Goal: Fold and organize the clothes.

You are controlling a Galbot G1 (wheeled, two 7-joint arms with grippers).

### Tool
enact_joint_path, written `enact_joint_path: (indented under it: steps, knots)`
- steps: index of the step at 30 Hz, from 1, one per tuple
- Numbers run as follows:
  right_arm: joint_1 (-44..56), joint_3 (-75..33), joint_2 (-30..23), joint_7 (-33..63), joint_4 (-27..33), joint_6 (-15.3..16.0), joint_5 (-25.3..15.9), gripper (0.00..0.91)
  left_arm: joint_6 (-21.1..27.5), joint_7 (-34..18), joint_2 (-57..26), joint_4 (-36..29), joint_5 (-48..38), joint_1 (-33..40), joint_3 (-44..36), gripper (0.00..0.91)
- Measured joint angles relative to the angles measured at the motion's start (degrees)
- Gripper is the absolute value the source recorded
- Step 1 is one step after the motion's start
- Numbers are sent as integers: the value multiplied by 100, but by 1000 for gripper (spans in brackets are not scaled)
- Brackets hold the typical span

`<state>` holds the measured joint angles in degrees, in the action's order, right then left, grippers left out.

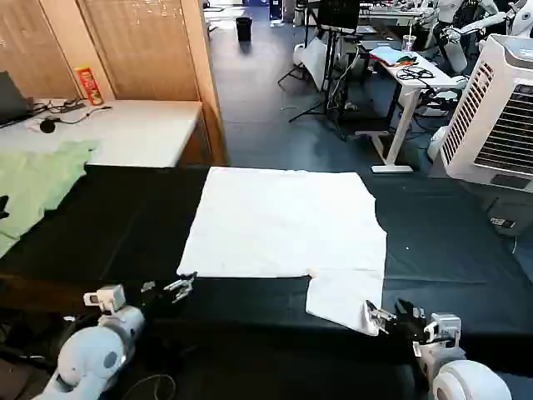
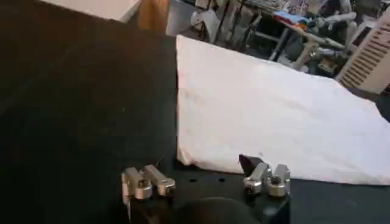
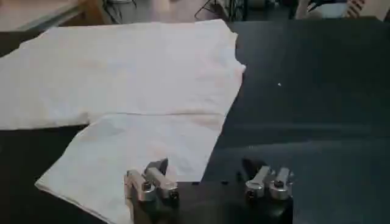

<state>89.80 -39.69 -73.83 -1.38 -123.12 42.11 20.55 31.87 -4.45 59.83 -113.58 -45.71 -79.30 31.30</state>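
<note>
A white T-shirt (image 1: 283, 221) lies flat, plain side up, on a black-covered table (image 1: 450, 242), partly folded into a broad rectangle with one sleeve (image 1: 346, 298) sticking out toward the robot. The left gripper (image 1: 178, 287) hovers low over the dark cloth just short of the shirt's near left corner, its jaws spread wide and holding nothing. The right gripper (image 1: 376, 317) sits at the outer corner of the protruding sleeve, jaws likewise parted and empty; in the right wrist view one finger (image 3: 157, 180) overlaps the sleeve's edge while the other stands over bare table. A pale green garment (image 1: 33, 187) lies far out beyond the left gripper, well apart from the shirt.
</note>
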Motion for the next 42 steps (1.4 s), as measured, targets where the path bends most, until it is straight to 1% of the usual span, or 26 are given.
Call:
enact_joint_path:
  steps: [2,3,4,5,7,8,9,10,11,13,15,18,20,26,30,34,36,37,39,41,42]
  knots:
    - [-5,28,-22,6,21,-2,-57,878,5,24,37,34,94,17,-24,878]
    - [-5,34,-24,-10,33,-3,-78,809,-11,19,57,48,136,22,-35,692]
    - [-5,34,-26,-17,48,-3,-93,761,-22,15,78,69,172,24,-43,566]
    - [-8,38,-32,-18,61,-4,-107,673,-25,12,92,92,204,25,-51,166]
    - [-16,70,-53,-18,86,-7,-128,507,-47,12,128,130,265,32,-57,127]
    - [-18,79,-62,-14,101,-8,-140,332,-67,15,142,149,278,38,-59,107]
    - [-18,90,-74,-9,115,-10,-143,254,-91,19,149,170,294,41,-59,98]
    - [-18,106,-89,3,121,-26,-149,195,-110,21,156,193,314,45,-59,88]
    - [-17,121,-109,24,130,-50,-153,176,-132,18,163,215,340,52,-60,78]
    - [-2,157,-140,51,126,-100,-159,166,-155,13,178,265,380,65,-59,49]
    - [34,170,-156,75,96,-147,-171,156,-163,5,192,314,408,80,-57,0]
    - [98,155,-167,126,12,-173,-168,137,-173,4,201,337,426,67,-61,0]
    - [172,112,-183,171,-91,-172,-150,146,-178,7,201,320,464,43,-71,0]
    - [465,-58,-253,325,-521,-74,-73,127,-191,0,189,168,596,-60,-60,0]
    - [748,-195,-278,314,-842,-178,9,107,-183,-95,143,-50,548,-198,53,0]
    - [867,-299,-263,257,-941,-239,86,98,-281,-147,55,-370,493,-535,231,0]
    - [910,-311,-256,205,-1006,-271,88,78,-356,-147,1,-530,488,-748,342,0]
    - [919,-322,-256,154,-1019,-316,73,68,-385,-144,-14,-572,489,-829,373,0]
    - [912,-329,-248,35,-1021,-406,61,78,-404,-152,-10,-611,501,-922,412,0]
    - [877,-298,-225,-71,-1020,-421,57,78,-406,-162,-2,-639,506,-950,455,0]
    - [854,-278,-215,-110,-1010,-428,39,380,-406,-161,-9,-657,505,-958,473,0]
